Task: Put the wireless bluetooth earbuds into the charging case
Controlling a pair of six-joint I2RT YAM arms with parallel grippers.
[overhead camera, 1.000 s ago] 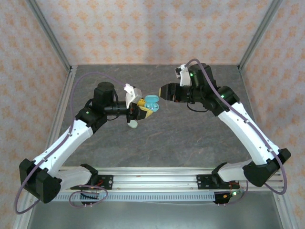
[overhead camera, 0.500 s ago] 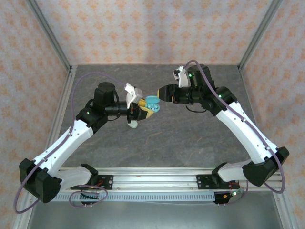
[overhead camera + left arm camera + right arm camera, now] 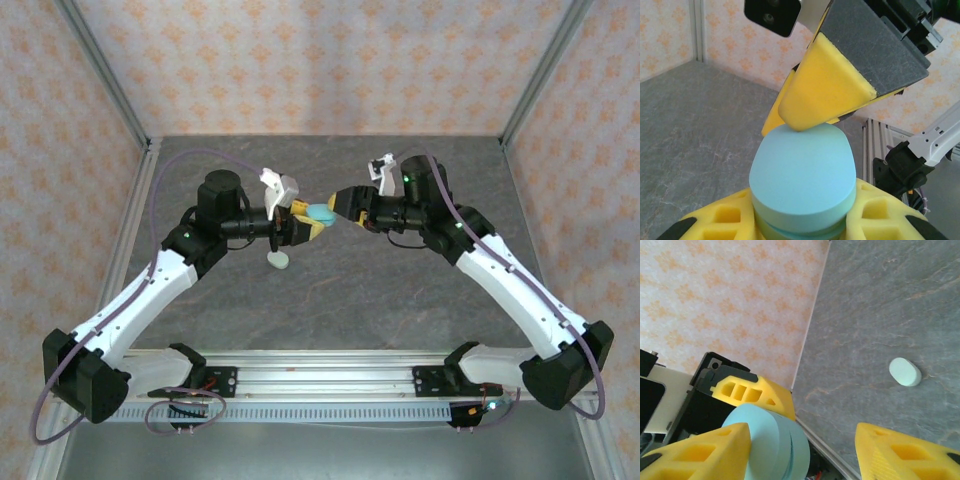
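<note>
Shows right gripper (image 3: 340,203) already close one second ago, now touching teal charging case (image 3: 322,212). Shows lid, seemingly raised then, now down flush on base. Suggests closing step; earbuds likely inside, though cannot tell. Holds case mid-air between arms in left gripper (image 3: 306,224), jaws clamped on lower shell. Sets right jaws spread wide, gripping nothing, one yellow pad (image 3: 822,97) pressing lid edge. Presents smooth matte rounded oval, seam visible. Leaves pale mint case (image 3: 278,259) lying on table (image 3: 400,290) near left gripper.
</note>
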